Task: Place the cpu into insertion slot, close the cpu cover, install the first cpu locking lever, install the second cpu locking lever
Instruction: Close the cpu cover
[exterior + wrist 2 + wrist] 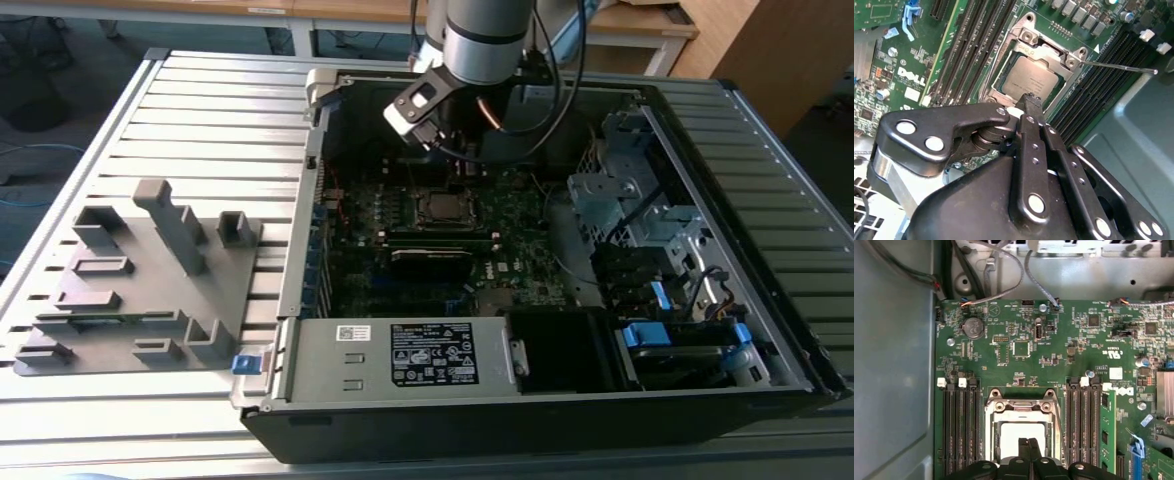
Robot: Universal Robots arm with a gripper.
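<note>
The cpu (1029, 80) lies flat in the insertion slot (999, 86) on the green board, its dull silver top showing through the window of the cpu cover (1050, 51), which lies down over it. A thin metal locking lever (1119, 66) sticks out sideways over the black memory slots. My gripper (1029, 99) hangs just above the cpu's edge, fingers pressed together with nothing between them. In the first wrist view the gripper (1027, 444) hovers over the cpu (1021, 430) and the cover's frame (1021, 405). In the exterior view my gripper (447, 150) is above the slot (441, 207).
Black memory slots (959, 430) flank the socket on both sides. The open computer case (307, 330) has a power supply box (400, 355) near the front, drive cages (641, 210) on the exterior view's right, and loose cables (994, 270). A grey fixture block (134, 280) sits outside the case.
</note>
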